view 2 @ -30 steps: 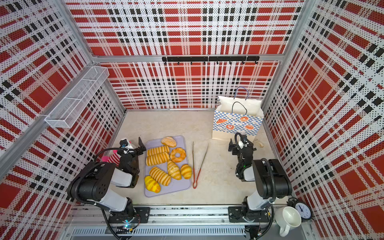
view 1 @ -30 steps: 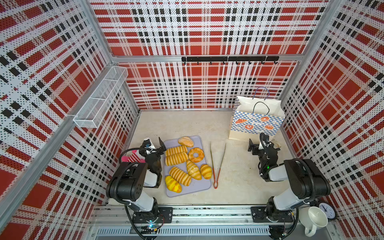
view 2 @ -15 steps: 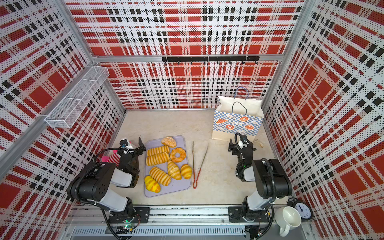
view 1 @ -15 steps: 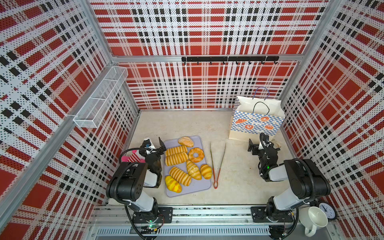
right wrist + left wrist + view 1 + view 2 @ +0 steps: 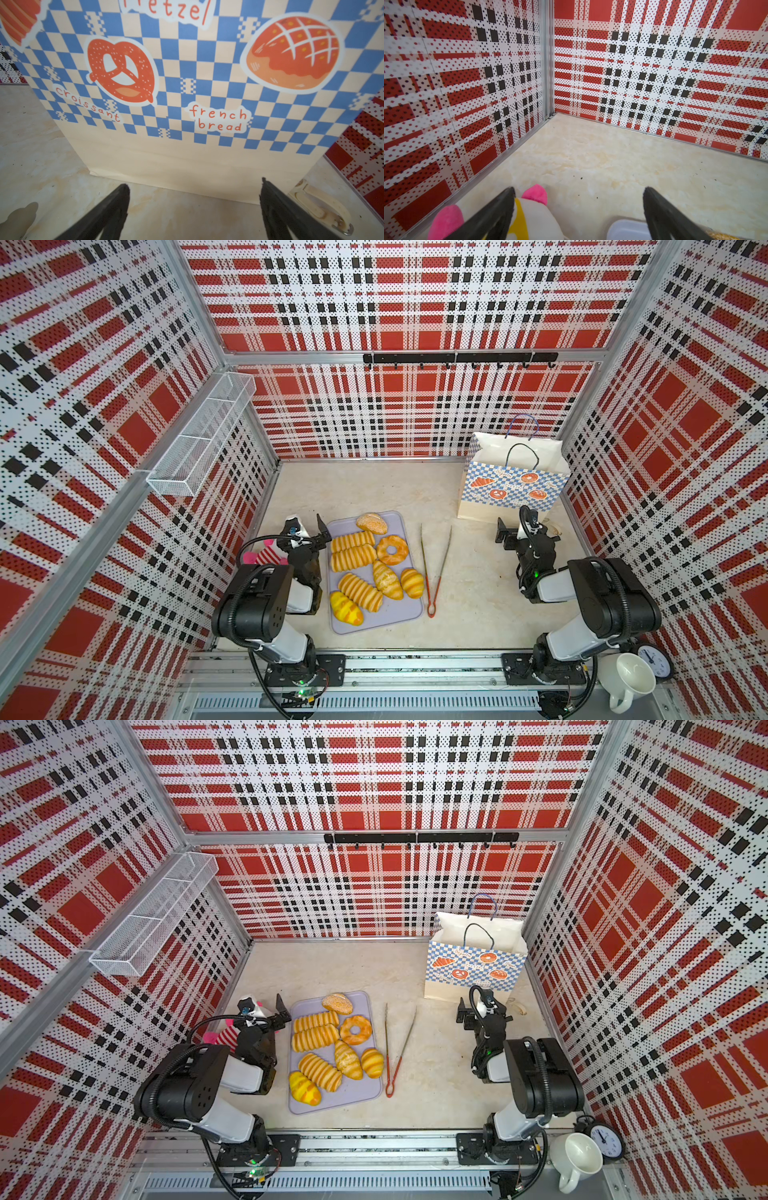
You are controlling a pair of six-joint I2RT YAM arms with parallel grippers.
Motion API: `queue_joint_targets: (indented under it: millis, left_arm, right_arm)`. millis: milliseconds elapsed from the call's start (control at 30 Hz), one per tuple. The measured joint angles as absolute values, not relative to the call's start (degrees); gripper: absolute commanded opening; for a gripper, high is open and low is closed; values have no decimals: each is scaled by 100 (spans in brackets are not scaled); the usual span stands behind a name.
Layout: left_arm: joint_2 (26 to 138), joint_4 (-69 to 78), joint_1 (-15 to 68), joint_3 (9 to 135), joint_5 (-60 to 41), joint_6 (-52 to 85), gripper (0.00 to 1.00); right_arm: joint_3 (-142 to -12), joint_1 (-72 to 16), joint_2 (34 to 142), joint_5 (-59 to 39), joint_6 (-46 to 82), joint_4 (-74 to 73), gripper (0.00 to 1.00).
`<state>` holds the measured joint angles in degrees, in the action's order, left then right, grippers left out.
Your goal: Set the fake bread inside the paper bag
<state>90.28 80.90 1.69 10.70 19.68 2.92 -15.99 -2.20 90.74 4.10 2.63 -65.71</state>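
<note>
nothing has moved since before. left end effector (image 5: pixel 578 191) stays wide, fake bread (image 5: pixel 352 558) just beside it; right end effector (image 5: pixel 194 187) wide, paper bag (image 5: pixel 187 99) just ahead.

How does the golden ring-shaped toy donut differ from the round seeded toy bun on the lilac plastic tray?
The golden ring-shaped toy donut has a central hole; the round seeded toy bun is a solid dome. The donut looks smooth and deeper orange, the bun paler and speckled. The bun sits at the far end of the lilac plastic tray, the donut nearer its middle. Both lie on it.
</note>
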Motion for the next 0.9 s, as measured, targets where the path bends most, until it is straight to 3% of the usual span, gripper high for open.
queue_joint_targets:
  millis: [167,367,533,800,900]
  left_arm:
    - [8829,7824,183,1087,1999,285,98]
    - [6659,6108,690,1632,2630,301,98]
    - [5166,4851,1302,2126,2646,1070,98]
    - [5306,2655,2265,3030,1369,2696,100]
    - [5527,2018,2705,3131,821,3074,99]
  right_arm:
    - [-1603,-226,8991,436,261,-6482,100]
    - [-1710,-784,8121,974,-67,-5782,97]
    - [-1905,-1636,6991,1002,-56,-5092,82]
    - [-3212,-2296,6545,169,1509,-2783,76]
    - [-3514,-2449,6552,-148,2202,-2040,69]
